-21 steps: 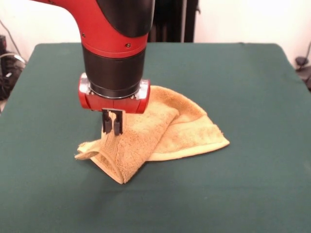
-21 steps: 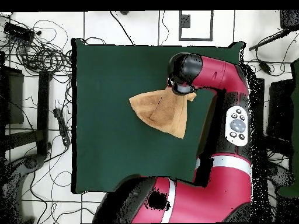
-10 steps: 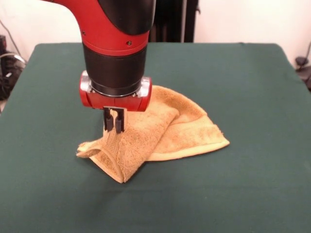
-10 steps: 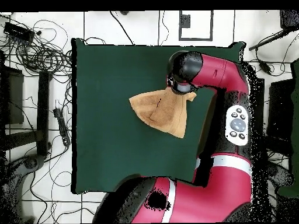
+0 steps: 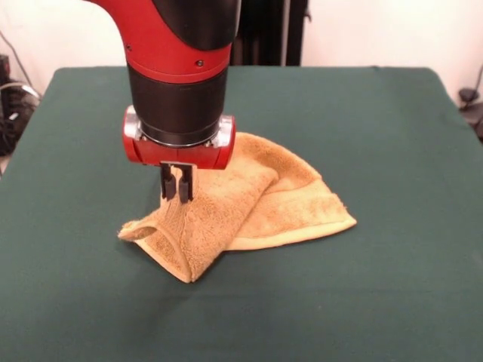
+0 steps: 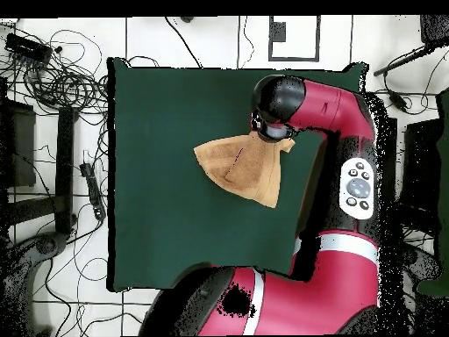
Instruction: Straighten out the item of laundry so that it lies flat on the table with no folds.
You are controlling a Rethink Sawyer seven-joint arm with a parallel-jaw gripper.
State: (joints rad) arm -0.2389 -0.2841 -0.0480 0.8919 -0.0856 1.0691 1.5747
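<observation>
The item of laundry (image 5: 264,200), a yellow-orange terry towel, lies folded over itself in a rough triangle at the middle of the green table (image 5: 392,128). My gripper (image 5: 177,185) is over the towel's left part in the front view, shut on a raised ridge of cloth. From the pinch, the cloth hangs down to a folded point near the front. In the overhead view the towel (image 6: 238,167) spreads left and down from the arm's wrist (image 6: 275,103), which hides the gripper.
In the overhead view, cables and stands (image 6: 53,70) lie on the floor to the table's left. The red arm (image 6: 346,175) runs along the table's right edge. Green cloth (image 5: 90,302) surrounds the towel on all sides.
The gripper has risen slightly while holding the towel. The pinched ridge is pulled a little higher, and the towel's left corner has drawn in.
</observation>
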